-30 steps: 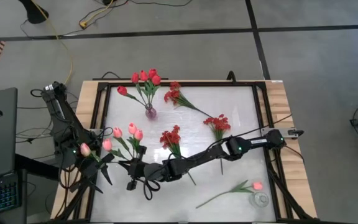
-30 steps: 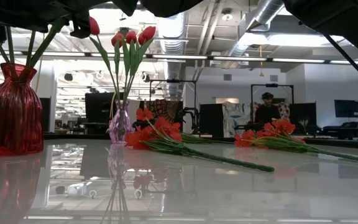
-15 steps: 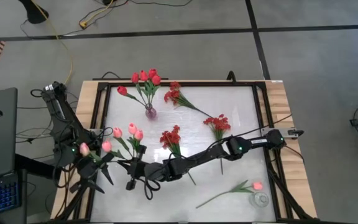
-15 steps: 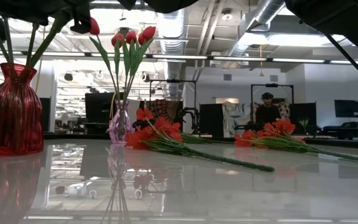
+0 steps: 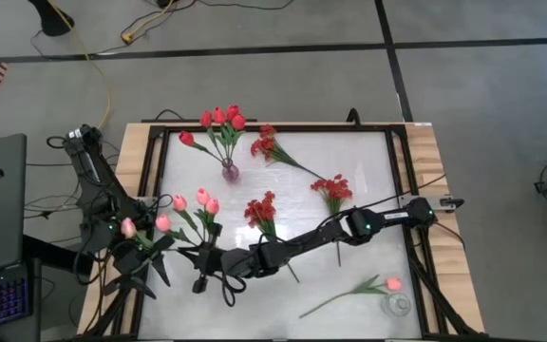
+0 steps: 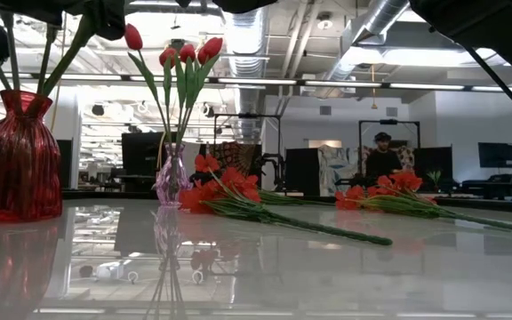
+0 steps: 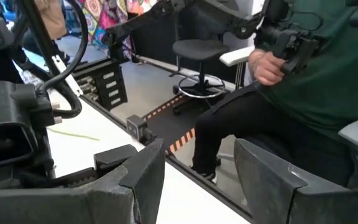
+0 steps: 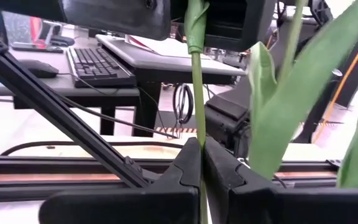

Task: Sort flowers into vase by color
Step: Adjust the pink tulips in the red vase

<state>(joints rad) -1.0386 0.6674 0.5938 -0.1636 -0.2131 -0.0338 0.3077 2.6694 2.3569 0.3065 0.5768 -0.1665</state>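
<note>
**Inspector:** White tabletop [image 5: 349,190] in an open workshop, a seated person visible beyond its edge in the left wrist view. State the grippers.

**Assistant:** Right gripper [image 8: 200,163] is clamped on a thin green tulip stem [image 8: 196,93], which runs upright between its closed fingers. In the high view it sits at the near-left of the table, over the dark red ribbed vase [image 6: 14,160]. Left gripper [image 7: 194,180] stands with fingers apart and nothing between them, just beside that spot, over the table's left edge.

**Inspector:** Relation governing the next move?

**Assistant:** The held stem's long axis is near vertical, with the vase mouth below the claw. The right arm is the one engaged; my judgement is that the stem must go straight down.

**Inspector:** Containers?

**Assistant:** The ribbed vase holds pink tulips [image 5: 180,202]. A small clear purple vase [image 5: 229,172] at the far side holds red tulips [image 5: 222,117]. A clear glass [image 5: 399,305] stands near-right; contents cannot be told.

**Inspector:** Unsorted?

**Assistant:** Three red blossom sprays [image 5: 264,211] lie flat mid-table, and one pink tulip [image 5: 392,283] lies beside the glass.
</note>
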